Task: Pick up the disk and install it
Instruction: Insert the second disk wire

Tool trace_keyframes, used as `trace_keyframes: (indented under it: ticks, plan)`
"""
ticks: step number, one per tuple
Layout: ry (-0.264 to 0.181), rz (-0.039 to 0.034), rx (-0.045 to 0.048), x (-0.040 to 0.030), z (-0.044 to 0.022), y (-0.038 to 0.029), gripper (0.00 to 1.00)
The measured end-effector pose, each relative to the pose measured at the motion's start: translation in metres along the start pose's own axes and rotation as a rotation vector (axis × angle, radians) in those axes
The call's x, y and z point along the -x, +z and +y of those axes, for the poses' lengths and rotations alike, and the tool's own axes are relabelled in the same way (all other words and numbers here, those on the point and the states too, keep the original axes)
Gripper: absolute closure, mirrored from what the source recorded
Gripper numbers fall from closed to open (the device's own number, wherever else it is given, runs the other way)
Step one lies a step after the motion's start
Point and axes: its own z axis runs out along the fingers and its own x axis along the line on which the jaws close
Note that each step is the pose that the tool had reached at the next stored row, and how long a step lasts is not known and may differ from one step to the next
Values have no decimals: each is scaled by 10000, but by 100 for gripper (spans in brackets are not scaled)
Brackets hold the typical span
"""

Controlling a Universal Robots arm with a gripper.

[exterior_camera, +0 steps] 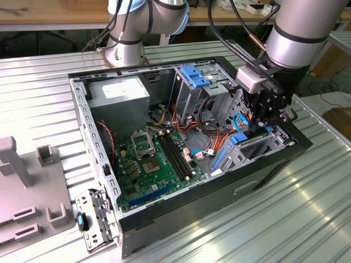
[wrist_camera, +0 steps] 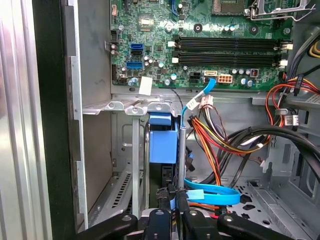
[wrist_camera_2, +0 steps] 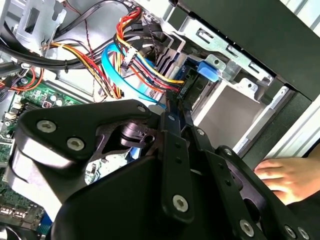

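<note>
First wrist view: end effector (wrist_camera: 170,220) clamps disk (wrist_camera: 164,145), on edge, long axis into cage.

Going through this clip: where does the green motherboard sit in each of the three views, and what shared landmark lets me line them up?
Exterior view: the motherboard lies on the open case's floor, towards the exterior view's left.
Second wrist view: a green strip beyond the black arm hardware.
First wrist view: the board, with its long black memory slots.
Shared landmark: the light-blue flat cable beside the drive cage.
</note>
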Motion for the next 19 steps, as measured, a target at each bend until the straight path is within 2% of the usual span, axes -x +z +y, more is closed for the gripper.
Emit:
trace_keyframes:
  ticks: [1, 2, 8, 11, 12, 19]
  plan:
    - [11, -53, -2, -3, 6, 28, 84]
    - [13, -69, -2, -4, 7, 37, 84]
    - [17, -88, -5, -5, 9, 47, 84]
    - [23, -130, -14, -7, -5, -24, 84]
    - [15, -88, -8, -14, -26, -133, 84]
    - [17, -91, -7, -15, -28, -150, 84]
